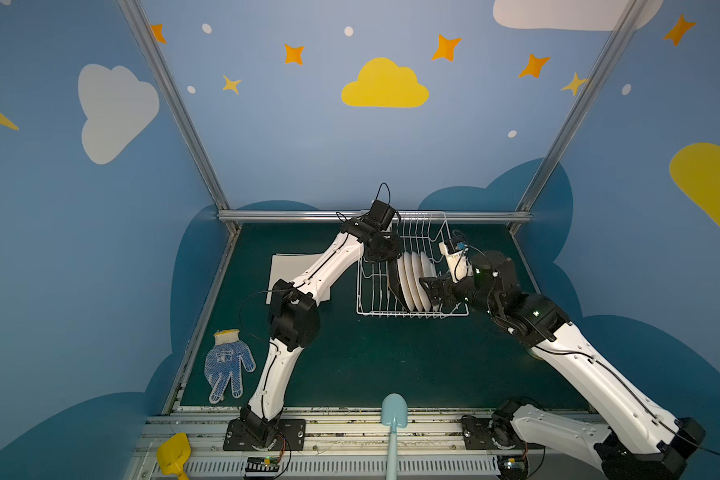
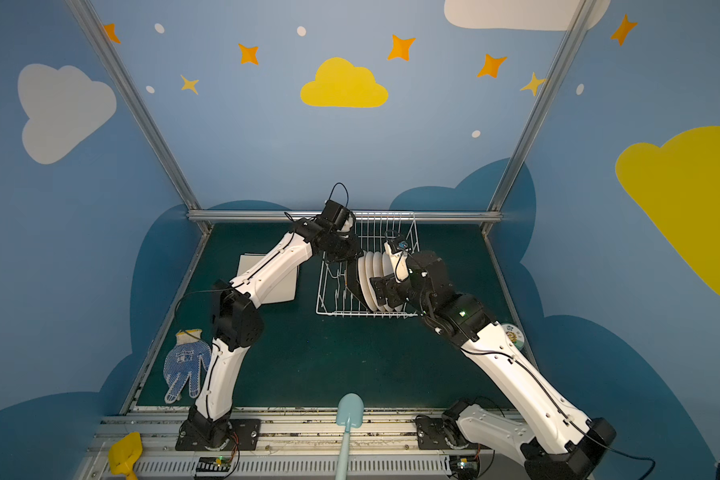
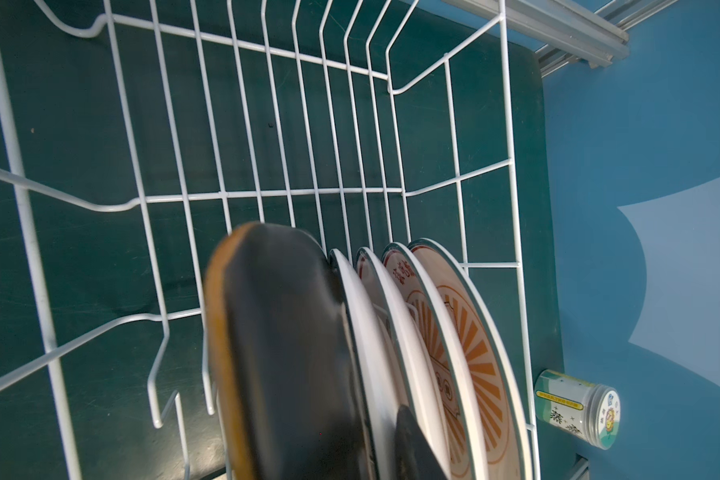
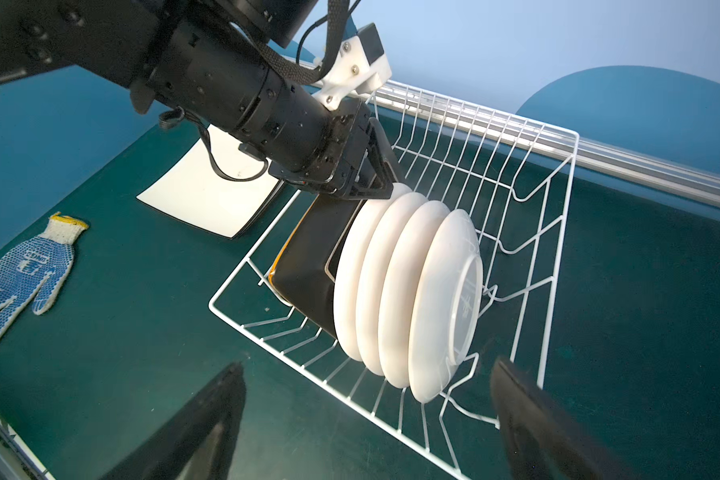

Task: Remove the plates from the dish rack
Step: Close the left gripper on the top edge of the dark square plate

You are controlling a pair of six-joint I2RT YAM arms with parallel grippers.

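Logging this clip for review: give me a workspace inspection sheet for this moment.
Surface: dark green mat, no spills seen.
Job's things: dish rack holds the black plate and four round white plates upright; a white square plate lies flat outside it.
Clutter: dotted glove, small jar, blue shovel, yellow scoop.
Grippers: left gripper closing on the black plate's top edge; right gripper open near the round plates.
Cables: black cable loops off the left arm.
Surroundings: blue cloud-painted walls, aluminium frame.
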